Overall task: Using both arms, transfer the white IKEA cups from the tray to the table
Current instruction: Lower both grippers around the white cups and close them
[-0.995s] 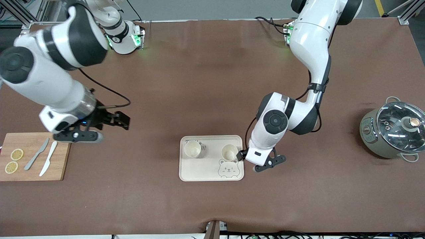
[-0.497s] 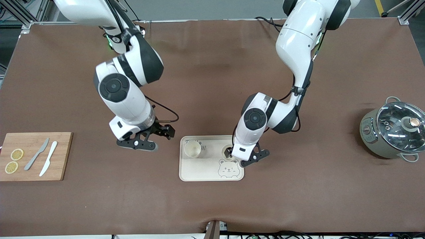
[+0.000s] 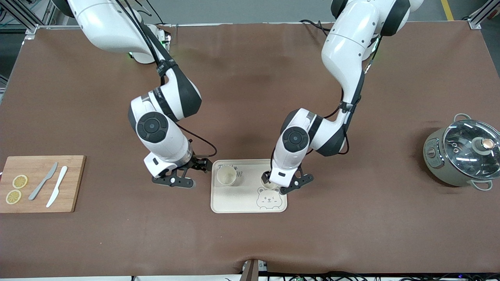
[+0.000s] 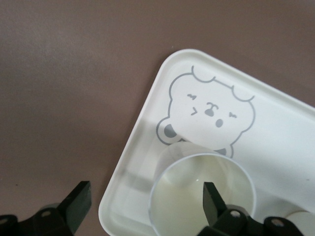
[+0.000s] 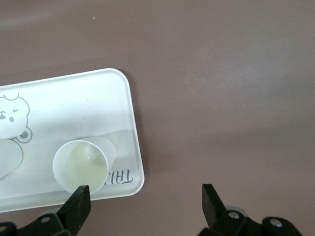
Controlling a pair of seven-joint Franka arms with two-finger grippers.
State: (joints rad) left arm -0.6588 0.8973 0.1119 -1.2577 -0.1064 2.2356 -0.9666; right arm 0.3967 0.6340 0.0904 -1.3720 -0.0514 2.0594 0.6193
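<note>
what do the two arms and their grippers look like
Both arms are glossy white shells with black joint sections and a round black cap at the wrist joint; thin black cables run along each. The left gripper and the right gripper are small, black and two-fingered, on flat black bars with pale screws. A green light glows at the right arm's base.

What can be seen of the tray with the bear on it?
The tray is a cream-white rounded rectangle with a raised rim, plastic by its look, lying flat on the brown table. A grey bear face is printed in the corner nearer the front camera toward the left arm's end, and dark lettering in a corner farther from the camera. Two white cups stand on it: one beside the open right gripper, the other under the open left gripper.
</note>
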